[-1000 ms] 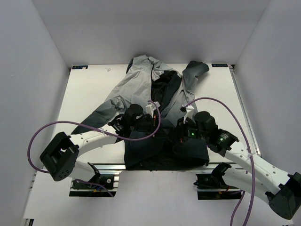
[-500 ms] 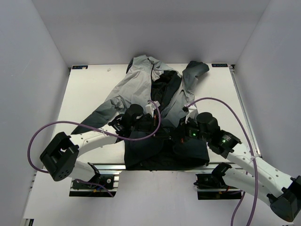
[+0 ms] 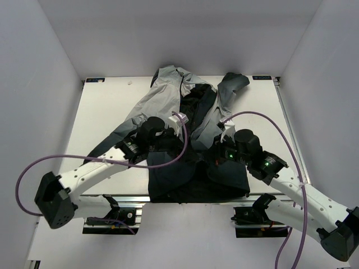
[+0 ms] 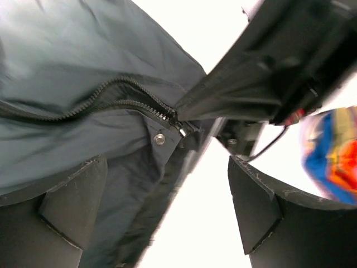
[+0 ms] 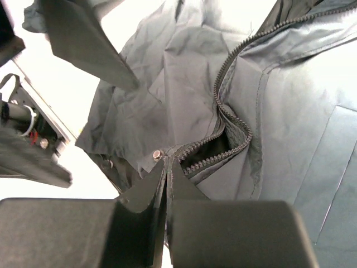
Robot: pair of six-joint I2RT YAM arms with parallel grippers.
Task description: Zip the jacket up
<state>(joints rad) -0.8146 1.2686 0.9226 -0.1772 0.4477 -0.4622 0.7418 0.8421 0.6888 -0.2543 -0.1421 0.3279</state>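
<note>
left gripper (image 4: 167,167) has shifted left over the jacket (image 4: 83,67).

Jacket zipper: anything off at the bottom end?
Yes. In the right wrist view the zipper buckles into a sideways loop just above where the right gripper pinches the jacket hem. The tracks gape there, with dark lining showing. The left gripper is open, not holding the slider.
</note>
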